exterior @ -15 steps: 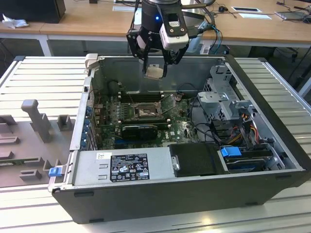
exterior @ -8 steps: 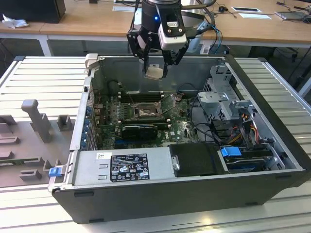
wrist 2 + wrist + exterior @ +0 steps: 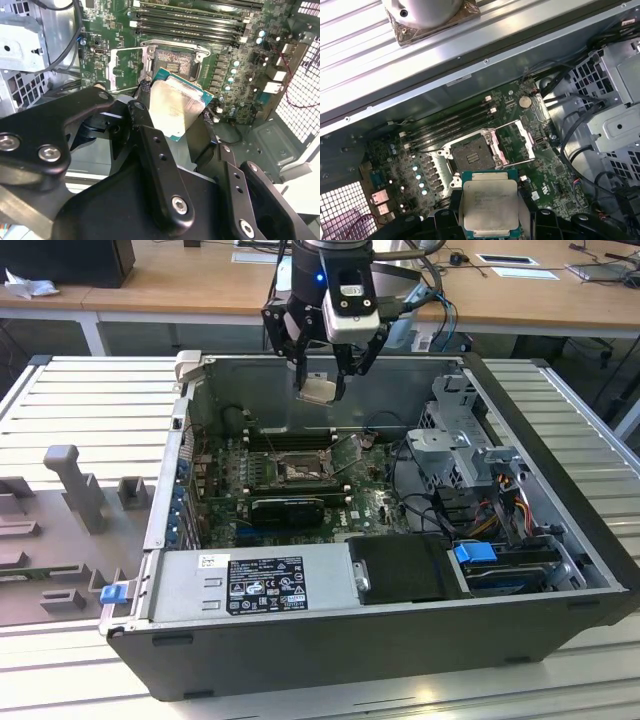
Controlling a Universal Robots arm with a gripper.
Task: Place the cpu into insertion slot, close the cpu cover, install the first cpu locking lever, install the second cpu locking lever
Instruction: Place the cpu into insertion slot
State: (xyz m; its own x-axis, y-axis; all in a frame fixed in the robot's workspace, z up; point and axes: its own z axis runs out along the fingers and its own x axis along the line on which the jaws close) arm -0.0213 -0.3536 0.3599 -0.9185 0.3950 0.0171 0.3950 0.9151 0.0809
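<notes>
1. The gripper's (image 3: 320,386) fingers (image 3: 150,145) are closed on the cpu (image 3: 177,107), gripping two opposite edges, its pale top flat between them.
2. Below it and well apart, on the motherboard (image 3: 555,172), the insertion slot (image 3: 472,155) lies uncovered.
3. Just beside the slot, the cpu cover (image 3: 517,145) is swung open.

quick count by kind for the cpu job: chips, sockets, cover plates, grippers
cpu, held in the gripper: 1
insertion slot, open: 1
cpu cover, swung open beside the slot: 1
gripper: 1
total: 4
</notes>
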